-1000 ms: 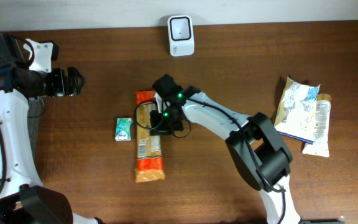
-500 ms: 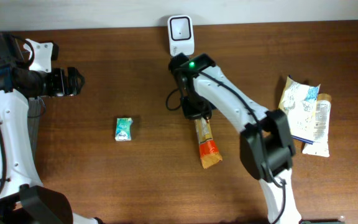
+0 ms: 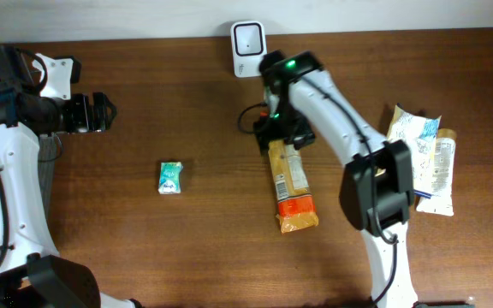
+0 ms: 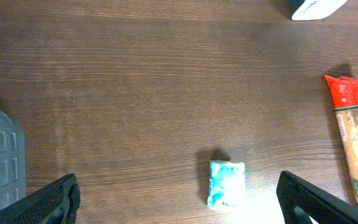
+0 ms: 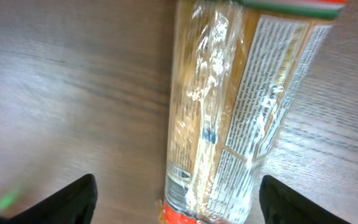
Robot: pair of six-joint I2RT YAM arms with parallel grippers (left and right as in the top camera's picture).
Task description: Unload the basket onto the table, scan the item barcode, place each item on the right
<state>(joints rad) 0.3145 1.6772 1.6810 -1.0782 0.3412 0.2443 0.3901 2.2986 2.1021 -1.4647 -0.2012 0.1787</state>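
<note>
- Overhead, far left: the left pincer (image 3: 105, 113) hangs wide open and empty near the bench (image 3: 144, 248) edge, well apart from the goods.
- A small teal packet (image 3: 170, 177) lies alone on the wood, nearer the left arm than the right.
- At the back edge, centre, sits the white scanner (image 3: 248, 38).
- Just right of it, the right pincer (image 3: 282, 133) hovers over the upper end of a long packet (image 3: 292, 184). The right wrist view shows its fingers (image 5: 73, 199) spread clear on either side, gripping nothing, with the packet flat on the bench.
- The packet's long axis runs from under that pincer away from the scanner toward the front edge, leaning slightly right. Fine print faces up; a barcode can be made out.
- The right arm is by far the nearer, so any fresh grasp across the packet's narrow width looks to be its job.
- Far right: two snack bags (image 3: 413, 154) lie overlapped.
</note>
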